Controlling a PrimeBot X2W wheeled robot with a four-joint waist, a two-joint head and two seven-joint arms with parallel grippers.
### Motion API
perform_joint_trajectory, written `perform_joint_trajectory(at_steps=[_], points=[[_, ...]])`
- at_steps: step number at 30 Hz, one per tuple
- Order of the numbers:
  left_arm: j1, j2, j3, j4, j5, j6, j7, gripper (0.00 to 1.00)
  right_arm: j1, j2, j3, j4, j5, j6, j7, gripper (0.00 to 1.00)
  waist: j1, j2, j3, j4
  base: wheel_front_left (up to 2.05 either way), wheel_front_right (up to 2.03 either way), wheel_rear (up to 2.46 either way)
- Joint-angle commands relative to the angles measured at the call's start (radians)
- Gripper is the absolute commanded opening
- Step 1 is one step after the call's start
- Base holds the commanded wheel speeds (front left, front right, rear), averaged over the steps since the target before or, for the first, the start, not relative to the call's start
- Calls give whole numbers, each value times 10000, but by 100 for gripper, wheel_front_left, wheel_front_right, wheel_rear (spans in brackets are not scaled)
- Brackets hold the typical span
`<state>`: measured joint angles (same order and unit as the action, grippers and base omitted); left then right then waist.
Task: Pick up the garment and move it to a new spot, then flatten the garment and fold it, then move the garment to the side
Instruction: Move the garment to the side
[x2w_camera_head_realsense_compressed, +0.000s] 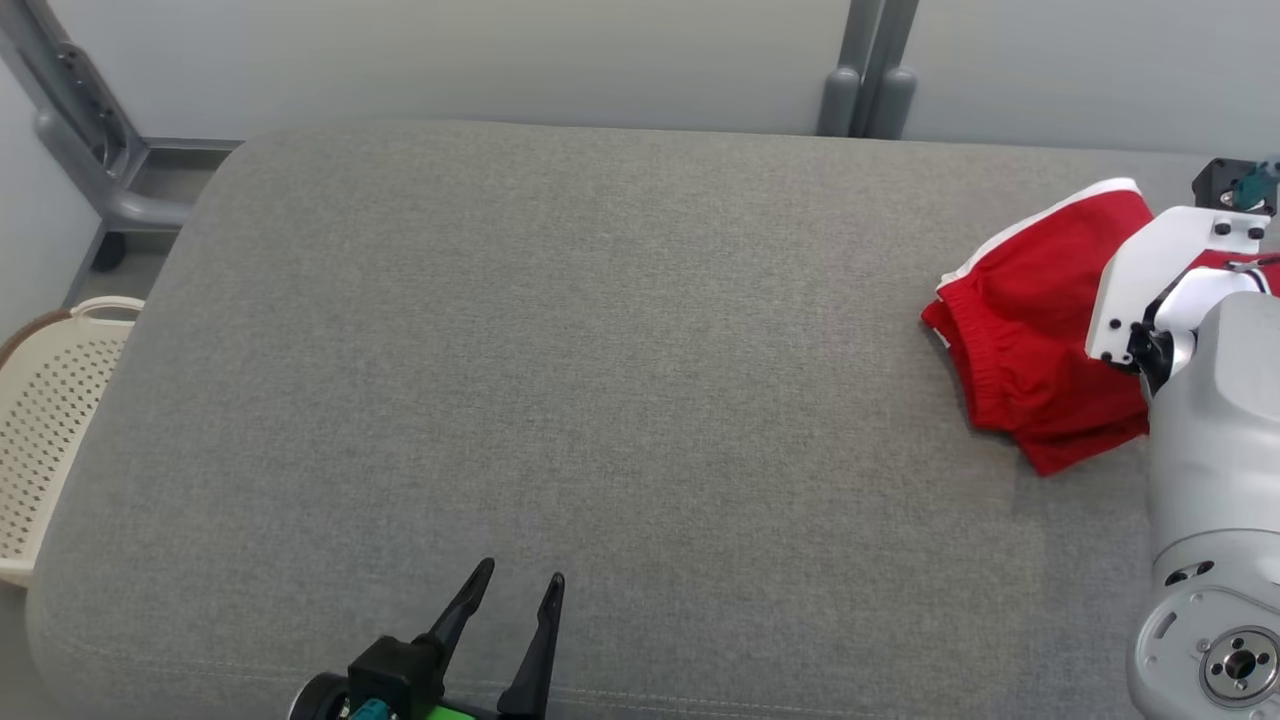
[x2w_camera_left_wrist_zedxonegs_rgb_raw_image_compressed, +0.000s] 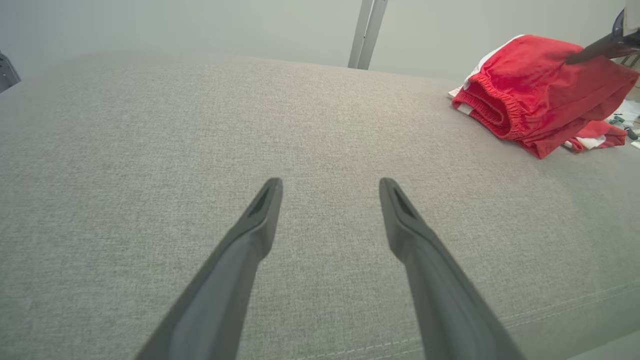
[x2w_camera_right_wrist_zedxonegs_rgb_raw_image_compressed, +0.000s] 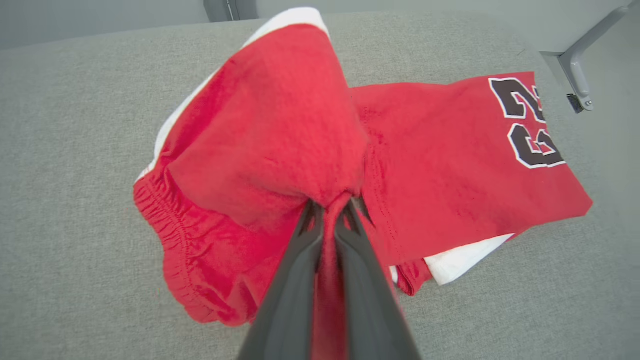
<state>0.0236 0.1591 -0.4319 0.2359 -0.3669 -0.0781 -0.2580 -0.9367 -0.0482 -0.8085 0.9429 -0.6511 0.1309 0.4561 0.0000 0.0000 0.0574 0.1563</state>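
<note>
Right wrist view is showing the right gripper (x2w_camera_right_wrist_zedxonegs_rgb_raw_image_compressed: 332, 204) clamping a bunched fold of the red garment (x2w_camera_right_wrist_zedxonegs_rgb_raw_image_compressed: 270, 125), its two dark fingers pressing close together with cloth squeezed between them. The pinched part is rising in a peak toward the fingertips, while the rest of the garment is lying on the grey padded surface (x2w_camera_right_wrist_zedxonegs_rgb_raw_image_compressed: 75, 200). An elastic waistband (x2w_camera_right_wrist_zedxonegs_rgb_raw_image_compressed: 170, 235) is curling along the garment's left side in this view, white trim (x2w_camera_right_wrist_zedxonegs_rgb_raw_image_compressed: 462, 260) is peeking out beneath the lower right layer, and black numerals outlined in white (x2w_camera_right_wrist_zedxonegs_rgb_raw_image_compressed: 525, 122) are showing on the flat panel at the right.

In the head view the garment is sitting at the surface's far right, partly behind the pale right forearm (x2w_camera_head_realsense_compressed: 1210, 440) reaching over it. The left gripper (x2w_camera_head_realsense_compressed: 522, 573) is resting well apart from the garment, near the surface's front edge, with its fingers standing spread and nothing between them; they are not touching the fabric. A cream perforated basket (x2w_camera_head_realsense_compressed: 50, 420) is standing beside the surface's left end, and a grey metal frame (x2w_camera_head_realsense_compressed: 90, 150) is rising behind it
</note>
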Motion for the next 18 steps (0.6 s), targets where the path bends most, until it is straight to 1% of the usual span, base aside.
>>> perform_joint_trajectory(at_steps=[1,7,12,18], points=[[-164,36,-13,-5,69,-25,-75,100,-149,-48,-2,-106,16,-4,-75,0,0,0,209,-256,0,0,0],[-304,99,-56,-32,117,-53,-62,100,-352,-45,-190,-614,-4,-4,-190,0,0,0,521,-542,0,0,0],[-408,168,-109,-39,162,-77,-65,100,-461,-50,-548,-1110,-18,-4,-267,0,0,0,805,-628,0,0,0],[-503,364,-158,-130,214,-87,-6,100,-557,-46,-1404,-1724,28,-4,-395,0,0,0,1162,-666,0,0,0]])
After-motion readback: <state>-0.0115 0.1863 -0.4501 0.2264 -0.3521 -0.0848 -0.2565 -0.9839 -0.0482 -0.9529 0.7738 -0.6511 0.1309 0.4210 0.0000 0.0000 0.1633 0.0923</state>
